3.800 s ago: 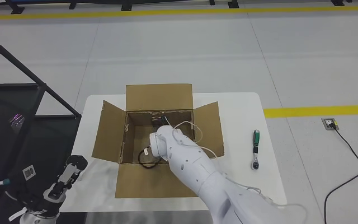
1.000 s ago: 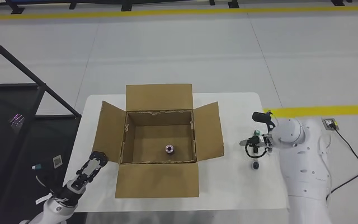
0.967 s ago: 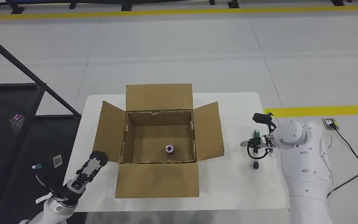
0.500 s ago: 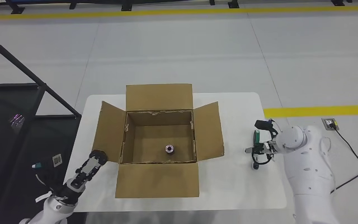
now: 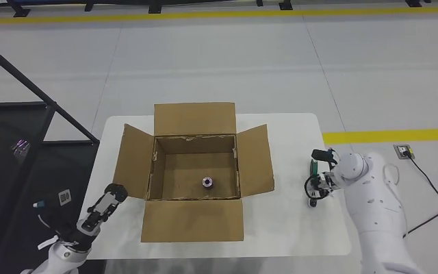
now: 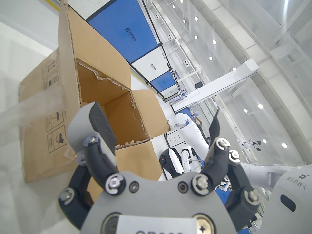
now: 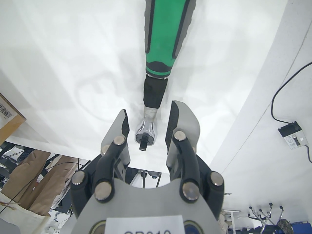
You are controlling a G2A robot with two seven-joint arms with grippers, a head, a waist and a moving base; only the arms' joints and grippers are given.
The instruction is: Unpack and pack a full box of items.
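The box stands open at mid-table, one small round piece on its floor. The green-handled ratchet lies on the table, well to the box's right. My right gripper straddles its metal head, jaws part open, gripping nothing. I judge this a pickup for packing, so next I close squarely. My left gripper hangs wide open and empty beside the box.

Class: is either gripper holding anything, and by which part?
Nothing is held. The right gripper is open, straddling the metal head of the ratchet wrench without gripping it; the left gripper is open and empty.
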